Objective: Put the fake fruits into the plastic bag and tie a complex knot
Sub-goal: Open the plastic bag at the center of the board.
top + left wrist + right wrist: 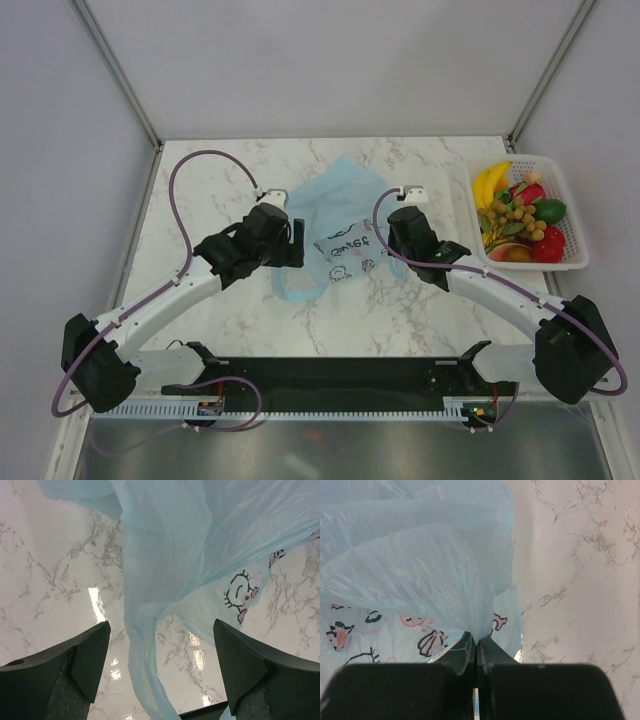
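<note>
Right gripper (476, 655) pinches the thin translucent light-blue plastic bag (420, 555) at its right edge; left gripper (160, 630) gapes wide, empty, astride the left edge; bag lies between them on the table (200, 180); colourful toy fruits (520, 215) wait in a white mesh basket (574, 235), right arm nearer.

Bright, even light from above; white glare patches on the worktop (97, 600), lower centre of my left wrist view.

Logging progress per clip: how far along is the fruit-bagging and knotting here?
Done: nothing yet; the fake fruits all lie in the white mesh basket. In hand: right gripper shut on the plastic bag, left gripper open astride another fold. Remaining: loading fruits, tying the knot.
</note>
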`<state>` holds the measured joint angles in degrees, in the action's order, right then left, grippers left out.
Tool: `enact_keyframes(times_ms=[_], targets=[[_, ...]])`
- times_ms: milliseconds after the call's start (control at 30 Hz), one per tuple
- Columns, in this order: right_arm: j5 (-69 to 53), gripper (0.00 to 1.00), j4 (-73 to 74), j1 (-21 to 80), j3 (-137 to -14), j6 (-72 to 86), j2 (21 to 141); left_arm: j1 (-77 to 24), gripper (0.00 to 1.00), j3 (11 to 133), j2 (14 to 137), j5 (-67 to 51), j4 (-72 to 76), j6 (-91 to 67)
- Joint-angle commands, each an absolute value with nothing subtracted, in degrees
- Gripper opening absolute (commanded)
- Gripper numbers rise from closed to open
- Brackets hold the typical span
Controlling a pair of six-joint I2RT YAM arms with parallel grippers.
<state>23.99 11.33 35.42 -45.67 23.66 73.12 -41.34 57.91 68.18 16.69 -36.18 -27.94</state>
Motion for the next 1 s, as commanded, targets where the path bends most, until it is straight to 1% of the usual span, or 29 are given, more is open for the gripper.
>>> enact_keyframes(times_ms=[0,33,67,200,333,500,767,833,867,900,933,967], targets=[[23.73,0.00,10.72,35.77,-46.58,25.05,73.21,-41.57,0.92,56.34,67.85,12.31,-32.00,-28.65],[23.73,0.00,10.64,35.95,-46.58,25.14,73.13,-41.57,0.97,55.55,67.85,11.78,-30.77,-28.83],[23.73,0.00,10.63,35.95,-46.58,25.22,73.13,-41.57,1.00,55.20,68.11,11.52,-30.33,-29.00],[23.64,0.00,10.28,35.95,-46.76,25.75,73.21,-41.75,1.00,53.71,70.39,10.98,-27.87,-30.05],[23.29,0.00,10.11,36.04,-46.76,26.10,73.21,-41.84,1.00,52.21,70.75,17.20,-26.46,-32.16],[22.50,0.00,9.14,36.30,-46.41,27.07,73.48,-41.84,1.00,48.61,70.31,18.37,-18.04,-35.15],[22.67,0.00,7.82,38.05,-46.41,28.56,74.44,-41.84,0.99,47.28,75.57,20.12,-7.56,-39.99],[23.55,0.00,7.82,38.67,-46.32,28.83,74.62,-41.84,0.91,48.42,77.25,22.74,-6.85,-40.43],[23.82,0.00,7.82,38.76,-46.32,28.74,74.62,-41.84,0.84,48.86,78.04,23.98,-7.03,-40.34],[24.60,0.00,7.91,38.76,-46.32,28.74,74.71,-41.84,0.67,49.91,79.61,26.52,-7.21,-39.38],[25.65,0.00,8.69,38.76,-46.41,28.74,74.71,-41.57,0.53,50.88,80.32,28.46,-10.43,-38.85],[26.80,0.00,9.31,38.76,-46.84,28.74,74.88,-41.05,0.43,52.11,81.20,30.65,-13.42,-39.11]])
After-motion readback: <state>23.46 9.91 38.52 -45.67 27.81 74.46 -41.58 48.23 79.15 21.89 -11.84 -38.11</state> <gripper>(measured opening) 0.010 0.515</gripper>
